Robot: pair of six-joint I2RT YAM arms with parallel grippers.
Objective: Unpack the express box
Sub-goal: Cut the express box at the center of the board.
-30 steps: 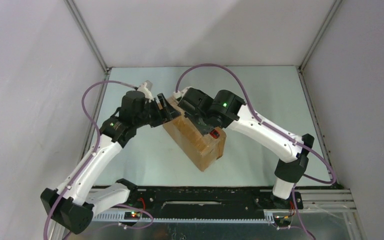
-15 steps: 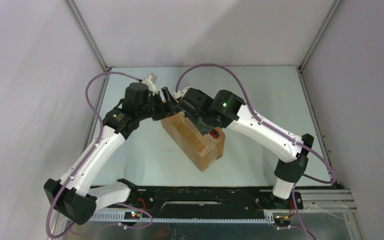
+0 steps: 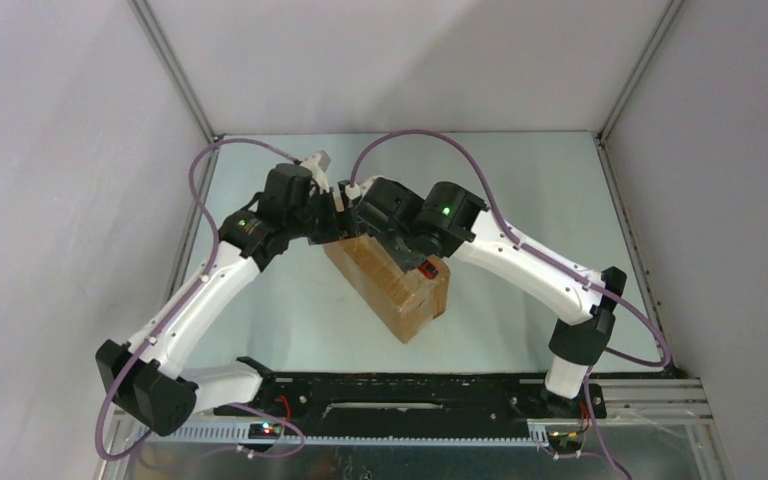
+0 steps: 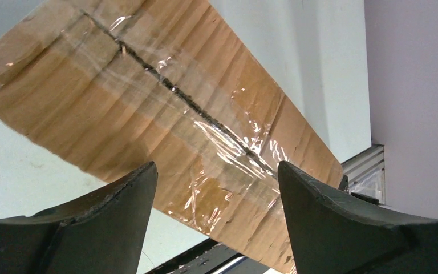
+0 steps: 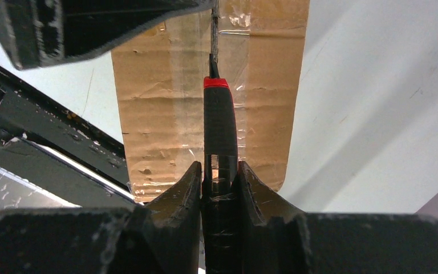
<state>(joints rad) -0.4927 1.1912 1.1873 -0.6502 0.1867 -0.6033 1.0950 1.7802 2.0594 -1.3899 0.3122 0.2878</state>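
1. Centrally on table (image 3: pixel 520 180): express box (image 3: pixel 400 292), brown corrugated card, oblong, lying askew w/ long axis running far-left to near-right. Near-right end is close to black base rail (image 3: pixel 410 385). Flaps down.
2. Tape (image 4: pixel 228 145): clear, wrinkled, along top flap seam (image 4: pixel 148 67). Seam shows as a dark line under it.
3. Left gripper (image 4: pixel 217 171): at far-left end of box, above the top face. Jaws spread wide, nothing between them; taped seam visible through the gap. Contact w/ box: can't tell.
4. Right gripper (image 5: pixel 219 168): over box top, just right of left gripper. Jaws clamped tight on a cutter (image 5: pixel 219 123).
5. Cutter: black handle, red collar, thin dark blade. Lies in line w/ seam; blade tip sits on the seam line. Depth of cut: can't tell.
6. Arms: both white w/ black joints, reaching in from near edge, left from near-left, right from near-right, meeting over far end of box.
7. Cables (image 3: pixel 430 135): purple, one looped above each arm.
8. Surround: pale walls on three sides, metal frame posts at far corners.
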